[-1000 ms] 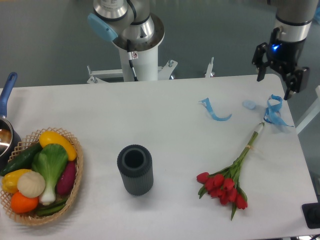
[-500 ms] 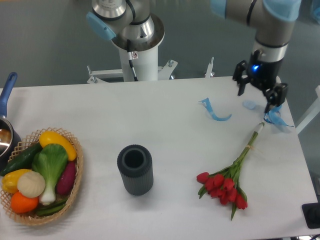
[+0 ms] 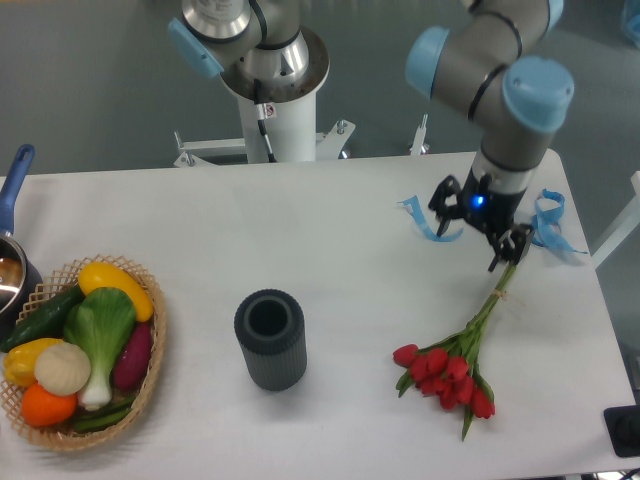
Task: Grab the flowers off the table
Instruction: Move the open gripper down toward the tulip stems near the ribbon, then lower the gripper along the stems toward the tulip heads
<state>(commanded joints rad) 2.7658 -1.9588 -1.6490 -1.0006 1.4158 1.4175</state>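
The flowers [image 3: 449, 369] lie flat on the counter [image 3: 330, 270] at its right side, blooms toward the front edge, stems pointing up toward the hand [image 3: 479, 232]. The hand hangs open over the stem ends, holding nothing. For a secure grasp, set the fingers across the stems, one on each side, lower until nearly touching the counter, then close near the tie. Avoid the blue ribbon [image 3: 430, 224] beside it.

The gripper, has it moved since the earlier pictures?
Yes. The gripper has moved left and down the picture, from near the table's far right corner to the flowers' stem end.
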